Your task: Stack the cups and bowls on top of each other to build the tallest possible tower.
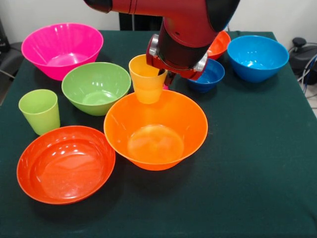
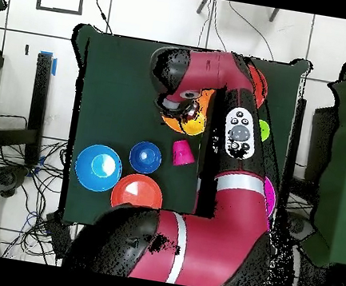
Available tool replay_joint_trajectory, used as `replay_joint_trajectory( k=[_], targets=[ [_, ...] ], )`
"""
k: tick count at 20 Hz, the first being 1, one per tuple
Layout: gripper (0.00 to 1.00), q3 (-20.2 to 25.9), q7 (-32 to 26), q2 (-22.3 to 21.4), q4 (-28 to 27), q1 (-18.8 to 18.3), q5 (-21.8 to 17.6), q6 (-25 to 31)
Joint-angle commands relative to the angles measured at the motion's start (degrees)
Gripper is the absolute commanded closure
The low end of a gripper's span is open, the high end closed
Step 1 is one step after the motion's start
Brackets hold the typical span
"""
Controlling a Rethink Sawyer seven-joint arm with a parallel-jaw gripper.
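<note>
Dark green table (image 1: 257, 163); pale wall (image 1: 44, 12) behind; white tiled floor (image 2: 132, 14); cables (image 2: 18, 169) beside table.

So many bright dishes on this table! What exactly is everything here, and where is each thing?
Pink bowl: one, big, far left corner.
Green bowl: one, in front of the pink bowl.
Lime cup: one, upright, left edge.
Red-orange bowls: two, shallow; one at front left, one far back, mostly hidden by the arm.
Orange bowl: one, big, centre.
Yellow-orange cup: one, upright, above the orange bowl's far rim.
Blue bowls: two; light blue at far right, small dark blue beside it.
Pink cup: one, seen overhead only.
Table: one, dark green cloth.
Gripper: at the yellow-orange cup; fingers hidden.
</note>
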Motion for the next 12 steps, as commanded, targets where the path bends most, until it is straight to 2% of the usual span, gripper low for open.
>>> replay_joint_trajectory(
  k=[1,12],
  targets=[
    [1.00,4.0,-10.6,2.2,2.9,1.2,-0.8,-4.9],
    [1.00,4.0,-9.9,4.1,-0.3,2.3,-1.5,-4.9]
  ],
)
